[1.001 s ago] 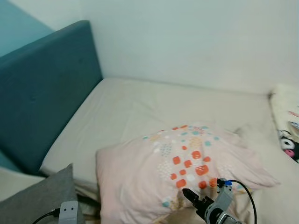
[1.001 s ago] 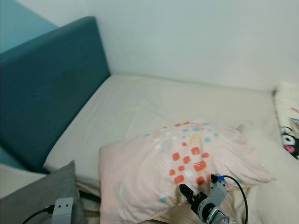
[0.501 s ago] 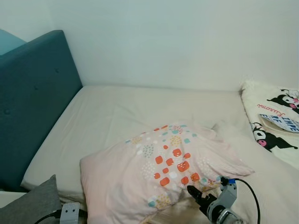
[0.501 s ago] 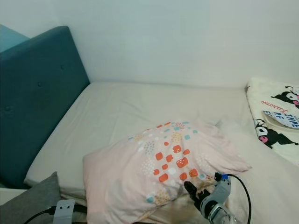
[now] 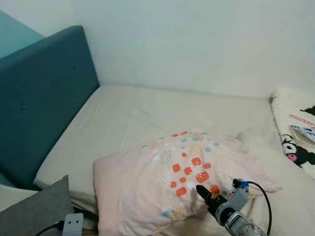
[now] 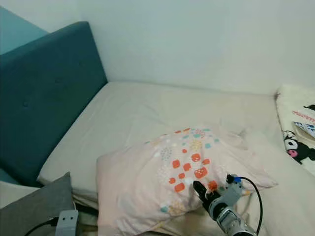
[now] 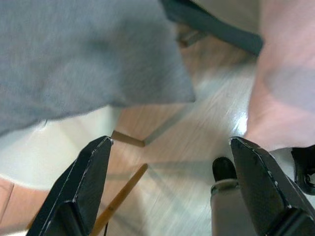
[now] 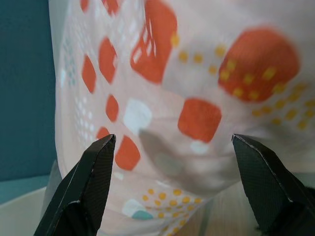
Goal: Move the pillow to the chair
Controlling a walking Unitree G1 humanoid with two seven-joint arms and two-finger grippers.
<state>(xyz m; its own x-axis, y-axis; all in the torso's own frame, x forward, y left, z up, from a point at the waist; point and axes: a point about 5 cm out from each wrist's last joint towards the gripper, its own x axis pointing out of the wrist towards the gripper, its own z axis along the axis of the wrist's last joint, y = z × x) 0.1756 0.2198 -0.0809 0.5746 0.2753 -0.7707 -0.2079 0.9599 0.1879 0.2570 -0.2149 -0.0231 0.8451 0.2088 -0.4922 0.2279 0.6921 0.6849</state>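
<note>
Right gripper (image 5: 203, 192): raised at the near edge of the pillow, its two black fingers spread apart with nothing between them; the tips are just at the patterned cloth, but whether they touch it cannot be told.
Right wrist view: the pillow's orange squares sit close between the parted fingers (image 8: 81, 196).
Pillow (image 5: 167, 182): pale pink with orange, teal and yellow squares, lying on the bed near its front edge, its left corner hanging past the mattress edge.
Left gripper (image 7: 167, 191): low beside the pillow's left corner, fingers wide apart and holding nothing; it looks down at a wooden floor.
Grey cushion (image 5: 37, 214): just left of the pillow, lower than the mattress, partly in front of the bed's corner.
Bed (image 5: 142, 113): cream sheet stretching behind the pillow to the white wall.
Headboard (image 5: 42, 93): teal, padded, upright along the bed's side to the left of the pillow.
Cartoon blanket (image 5: 295, 140): white with black characters, well to the right of the pillow at the bed's far edge.
</note>
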